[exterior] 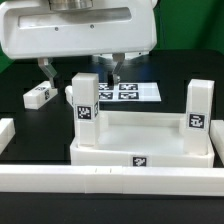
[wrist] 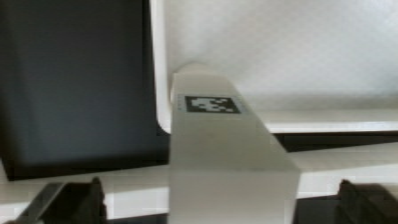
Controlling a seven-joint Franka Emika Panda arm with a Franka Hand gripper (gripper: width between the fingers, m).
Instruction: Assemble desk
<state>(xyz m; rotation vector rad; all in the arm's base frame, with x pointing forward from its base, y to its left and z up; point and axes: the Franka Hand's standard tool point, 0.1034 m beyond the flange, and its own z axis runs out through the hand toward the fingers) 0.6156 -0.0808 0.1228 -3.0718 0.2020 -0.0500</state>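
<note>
The exterior camera sits low, near table height, and faces my white arm housing point(exterior: 80, 25), which fills its twelve o'clock. It stands far enough back to take in the whole desk top point(exterior: 140, 150), the marker board point(exterior: 125, 91) behind it, and the border rail point(exterior: 110, 180) at six o'clock. My wrist camera looks out along my spread pincer point(wrist: 214, 200), very close to one tagged leg point(wrist: 222, 150). Both views share a leg, probably the exterior's ten o'clock one point(exterior: 85, 100), and the black table point(wrist: 71, 90).

The gripper point(exterior: 79, 69) has a bulky rounded white housing and slim dark fingers point(wrist: 71, 203).
</note>
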